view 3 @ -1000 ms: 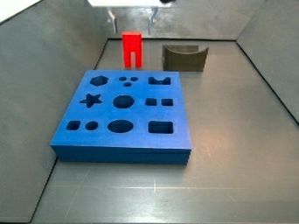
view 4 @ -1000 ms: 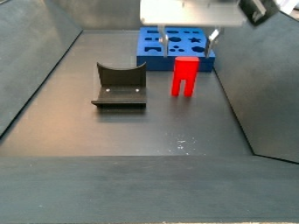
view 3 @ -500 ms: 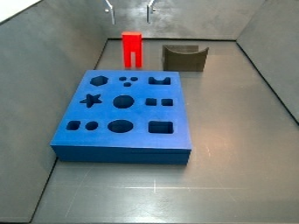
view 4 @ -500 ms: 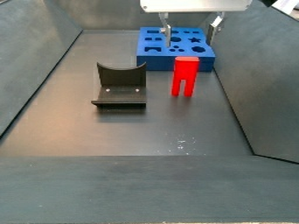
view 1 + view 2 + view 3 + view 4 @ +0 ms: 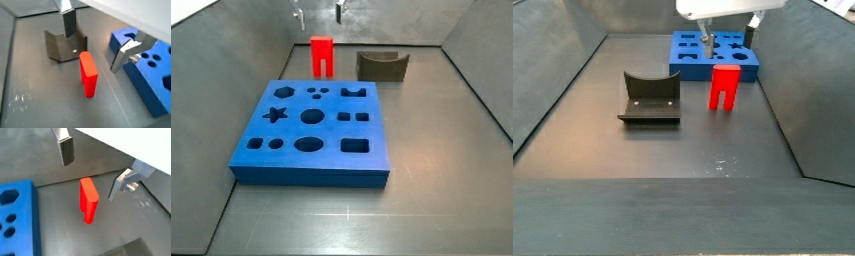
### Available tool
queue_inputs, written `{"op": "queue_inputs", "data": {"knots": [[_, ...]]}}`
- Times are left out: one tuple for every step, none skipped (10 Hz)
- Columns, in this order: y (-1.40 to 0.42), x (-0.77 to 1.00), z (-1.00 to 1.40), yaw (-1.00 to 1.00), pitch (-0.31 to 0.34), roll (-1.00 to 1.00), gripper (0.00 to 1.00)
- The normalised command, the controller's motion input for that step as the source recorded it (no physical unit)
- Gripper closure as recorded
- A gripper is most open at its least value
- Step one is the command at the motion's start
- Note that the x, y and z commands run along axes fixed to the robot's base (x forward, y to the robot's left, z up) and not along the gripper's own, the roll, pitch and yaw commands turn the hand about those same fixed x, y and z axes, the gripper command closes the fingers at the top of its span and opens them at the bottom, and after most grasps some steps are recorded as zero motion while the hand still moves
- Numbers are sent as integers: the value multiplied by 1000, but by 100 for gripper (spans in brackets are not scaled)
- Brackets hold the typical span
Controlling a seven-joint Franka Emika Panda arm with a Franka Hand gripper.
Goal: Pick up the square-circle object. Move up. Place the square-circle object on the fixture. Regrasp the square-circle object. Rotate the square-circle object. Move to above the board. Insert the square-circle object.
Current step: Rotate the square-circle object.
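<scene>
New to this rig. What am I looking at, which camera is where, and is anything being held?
It is one robot arm with a two-finger gripper working in a grey-floored enclosure. Two pictures come from cameras fixed beside the floor; two come from cameras on the wrist, looking down past the fingers, flat silver plates with dark pads.

Three things are on the floor. The board is the big blue slab with star, round and square holes. The square-circle object is the small red piece standing upright on its two prongs, next to the board. The fixture is the dark block with a curved notch, standing apart from both.

Nothing is held. The gripper hangs open above the red piece, one finger to each side and not touching it, as both wrist views show.
</scene>
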Motion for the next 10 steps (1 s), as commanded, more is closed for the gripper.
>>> {"op": "queue_inputs", "data": {"knots": [[1, 14, -18, 1000, 4, -5, 0], [1, 14, -17, 1000, 4, -5, 0], [1, 14, -17, 1000, 4, -5, 0], [1, 14, -17, 1000, 4, -5, 0], [0, 14, -17, 1000, 4, -5, 0], [0, 14, -17, 1000, 5, -5, 0], [0, 14, -17, 1000, 5, -6, 0], [0, 14, -17, 1000, 5, -6, 0], [0, 14, -17, 1000, 5, -6, 0], [0, 14, -17, 1000, 5, -6, 0]]}}
